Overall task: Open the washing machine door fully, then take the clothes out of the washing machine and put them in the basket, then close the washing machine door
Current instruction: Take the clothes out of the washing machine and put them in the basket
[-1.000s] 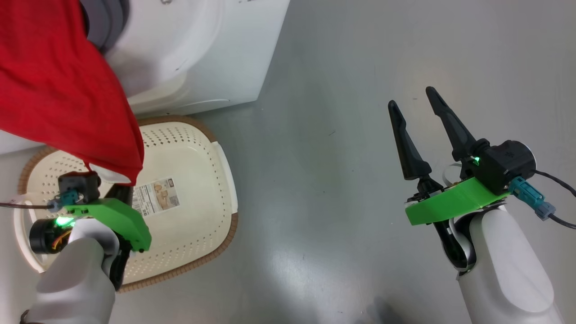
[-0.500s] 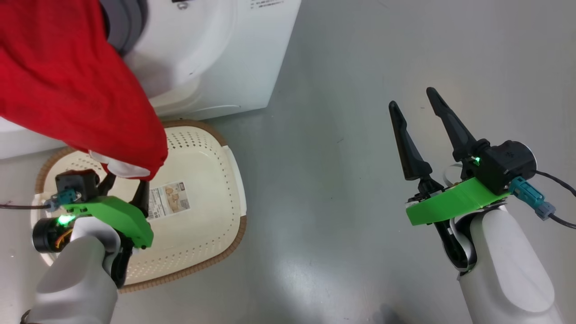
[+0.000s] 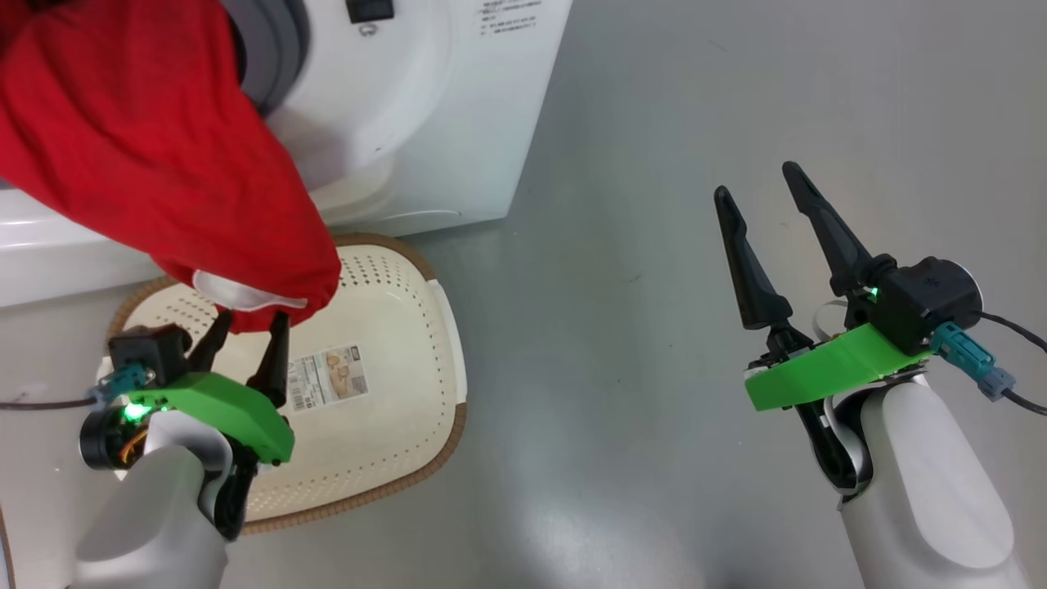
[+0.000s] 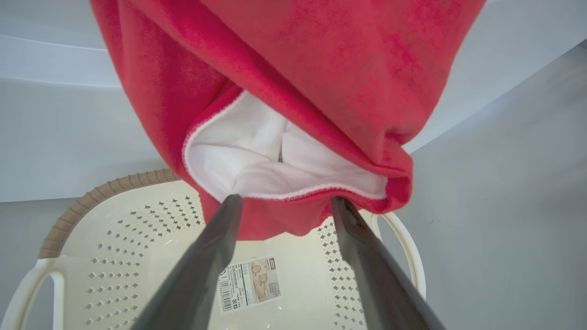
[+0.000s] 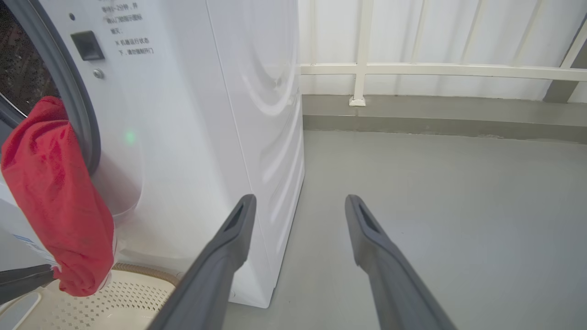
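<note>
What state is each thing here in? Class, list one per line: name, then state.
washing machine, opening uncovered, grey gasket exposed.
basket, on the floor before the machine, no clothes inside, just a paper label.
red garment, hanging from the machine's opening, lower end above the basket, not in it.
left hand, open, fingertips at the garment's hem.
right hand, open, holding nothing.
</note>
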`<state>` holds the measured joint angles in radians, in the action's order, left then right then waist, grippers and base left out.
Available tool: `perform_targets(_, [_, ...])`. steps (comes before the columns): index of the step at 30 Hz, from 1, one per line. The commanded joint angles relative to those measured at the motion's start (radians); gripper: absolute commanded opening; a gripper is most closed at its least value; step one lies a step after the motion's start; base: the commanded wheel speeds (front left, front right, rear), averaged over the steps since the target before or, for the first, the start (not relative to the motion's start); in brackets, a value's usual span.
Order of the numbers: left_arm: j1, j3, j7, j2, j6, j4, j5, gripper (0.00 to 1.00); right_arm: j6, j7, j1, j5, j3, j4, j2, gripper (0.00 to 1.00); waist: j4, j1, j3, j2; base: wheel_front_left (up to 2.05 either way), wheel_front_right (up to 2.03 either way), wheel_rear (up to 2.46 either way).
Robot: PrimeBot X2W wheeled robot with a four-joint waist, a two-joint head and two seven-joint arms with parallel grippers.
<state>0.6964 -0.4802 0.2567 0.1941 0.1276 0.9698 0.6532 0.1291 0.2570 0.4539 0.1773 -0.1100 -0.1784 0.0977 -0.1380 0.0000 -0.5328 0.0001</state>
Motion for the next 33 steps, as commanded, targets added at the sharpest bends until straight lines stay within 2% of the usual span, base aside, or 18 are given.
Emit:
perform_targets(1, [-0.031,0.044,0.005,0.041,0.003,-0.034,-0.011,1.0,0.002,0.005,-0.02,-0.004,-0.011,0.019,0.0,1.0,0.01,0.0,0.013,-0.0001,0.0,0.0,0.0])
perform_targets(15, [-0.131,0.26,0.005,0.02,0.003,-0.277,-0.138,1.0,0.002,0.005,-0.039,-0.006,0.003,0.019,0.015,1.0,0.048,0.0,0.043,-0.0001,0.0,0.0,0.0])
perform_targets(25, [-0.262,0.437,0.005,-0.018,0.003,-0.598,-0.253,1.0,0.002,0.005,-0.06,-0.007,0.018,0.026,0.028,1.0,0.075,0.0,0.059,-0.0001,0.0,0.0,0.0])
perform_targets(33, [-0.412,0.533,0.005,-0.053,0.003,-0.829,-0.31,1.0,0.002,0.005,-0.067,-0.004,0.02,0.025,0.033,1.0,0.081,0.0,0.067,-0.0001,0.0,0.0,0.0])
